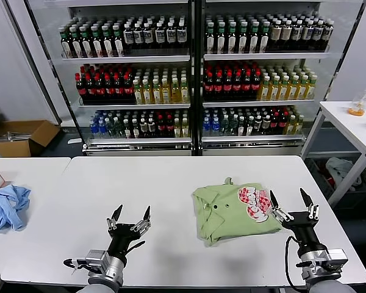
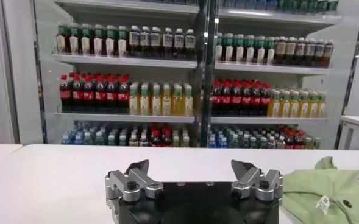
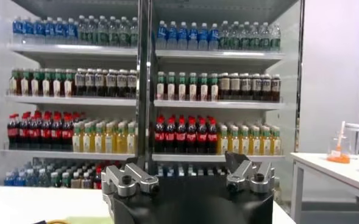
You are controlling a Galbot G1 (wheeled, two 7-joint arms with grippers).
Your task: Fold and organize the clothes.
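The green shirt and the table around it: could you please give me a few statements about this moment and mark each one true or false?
1. The green shirt lies folded on the white table, nearer the right tool than the left tool. True.
2. The right tool is clamped on the shirt's sleeve. False: it is open and holds nothing, beside the shirt's printed end.
3. The shirt's red-and-white print faces up. True.
4. The light blue cloth lies on top of the shirt. False: it lies apart, on the neighbouring table at the robot's far left.
5. The left tool is shut. False: it is open, over bare table.
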